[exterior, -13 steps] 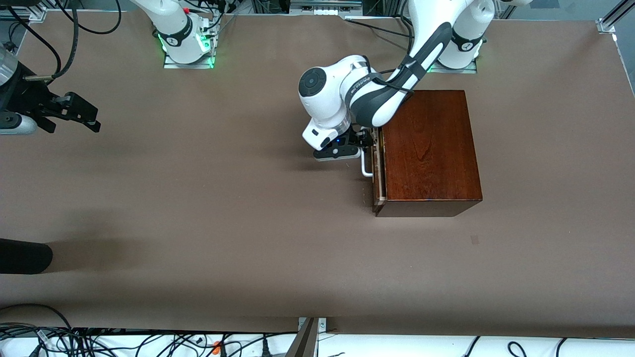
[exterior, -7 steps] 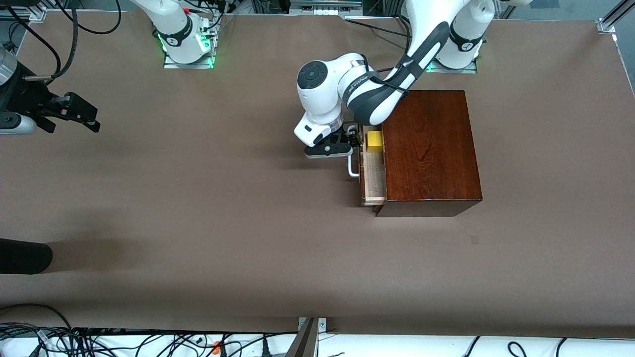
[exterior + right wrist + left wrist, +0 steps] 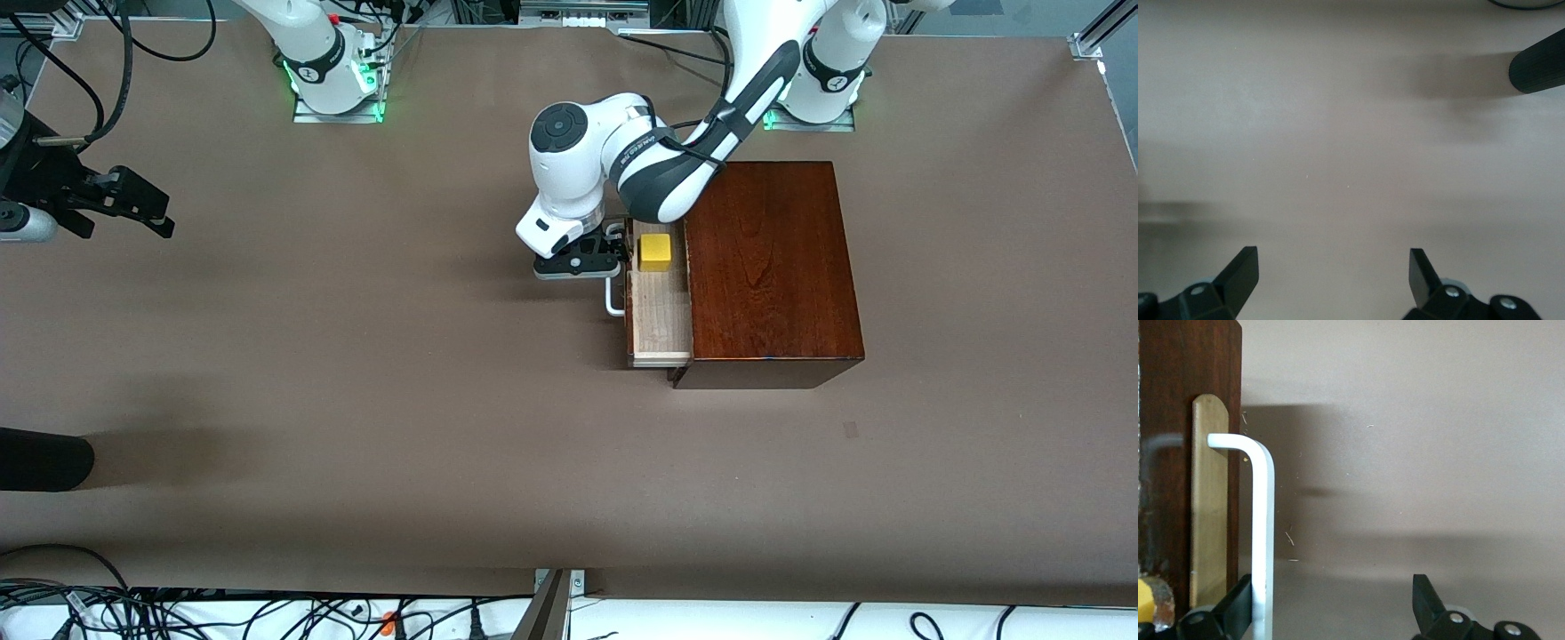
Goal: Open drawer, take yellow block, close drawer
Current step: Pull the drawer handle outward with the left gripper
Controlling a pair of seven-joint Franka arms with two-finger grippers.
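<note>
**At the drawer front: left gripper hooking the handle**

The left gripper [image 3: 612, 252], fingers spread wide, is hooking one finger against the white handle [image 3: 1262, 520]. Just beside it, the yellow block [image 3: 655, 252] is sitting in the part-open drawer [image 3: 660, 313]. The right gripper [image 3: 133, 203] is waiting open, well apart.

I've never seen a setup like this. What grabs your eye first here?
The bright yellow block stands out most, lying in the pale pulled-out drawer of a dark reddish wooden box. Beside it, the left gripper hooks the drawer's white handle with open fingers. The right gripper waits, open, over bare table at the right arm's end.
</note>
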